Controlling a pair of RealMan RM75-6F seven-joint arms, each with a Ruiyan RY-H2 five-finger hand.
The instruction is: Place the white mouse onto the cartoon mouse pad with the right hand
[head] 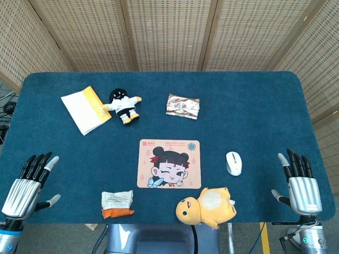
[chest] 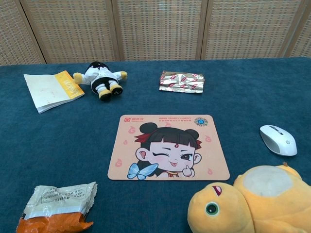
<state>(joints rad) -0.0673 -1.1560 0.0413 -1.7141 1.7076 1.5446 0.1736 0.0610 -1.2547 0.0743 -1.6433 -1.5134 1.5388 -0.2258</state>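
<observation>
Mouse, white (head: 233, 163): we log it on the blue table (head: 265, 106), just right of the cartoon mouse pad (head: 169, 163) and apart from it, long axis running toward and away from us in the head view. Our right hand (head: 301, 182) sits to its right, far nearer than our left hand (head: 29, 181), so we judge the reach goes leftward. Right hand: fingers apart and extended, holding nothing, touching nothing. Left hand: likewise spread, empty. Yellow plush (head: 207, 205) lies just in front of the mouse.
</observation>
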